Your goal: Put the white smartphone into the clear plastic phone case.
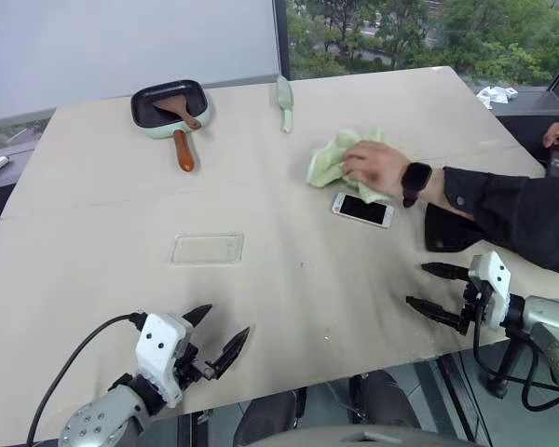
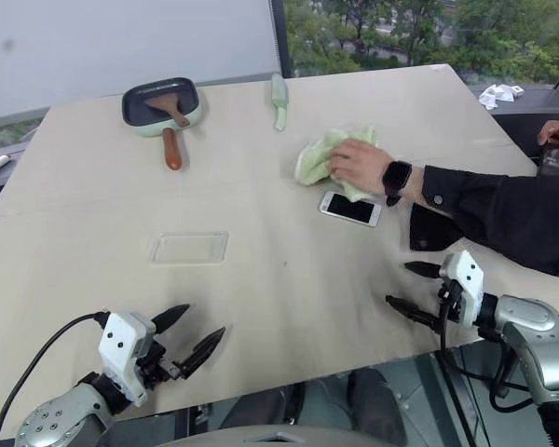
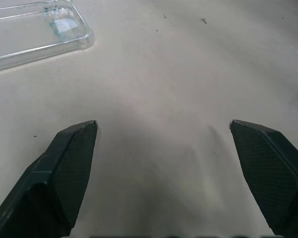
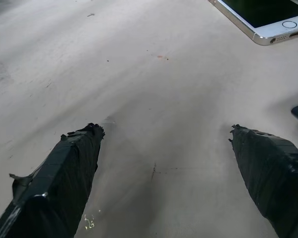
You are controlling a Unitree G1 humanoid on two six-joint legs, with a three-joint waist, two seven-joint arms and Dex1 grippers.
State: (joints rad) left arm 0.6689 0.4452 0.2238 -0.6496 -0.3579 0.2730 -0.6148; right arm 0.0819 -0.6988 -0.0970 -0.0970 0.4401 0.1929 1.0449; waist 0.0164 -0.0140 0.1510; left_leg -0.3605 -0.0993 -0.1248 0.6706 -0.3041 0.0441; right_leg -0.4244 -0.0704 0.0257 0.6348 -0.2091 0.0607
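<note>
The white smartphone (image 1: 362, 209) lies screen up on the table, right of centre, just below a person's hand (image 1: 374, 169). Its lower end also shows in the right wrist view (image 4: 262, 19). The clear plastic phone case (image 1: 207, 249) lies flat left of centre, and a corner of it appears in the left wrist view (image 3: 37, 31). My left gripper (image 1: 223, 334) hovers open at the near left edge, a short way in front of the case. My right gripper (image 1: 429, 288) hangs open at the near right edge, in front of the phone. Neither holds anything.
The person's hand rests on a pale green cloth (image 1: 334, 158); their dark sleeve (image 1: 503, 212) reaches in from the right. A green-rimmed dark pan with a wooden spatula (image 1: 172, 112) and a pale green utensil (image 1: 285, 101) lie at the far side.
</note>
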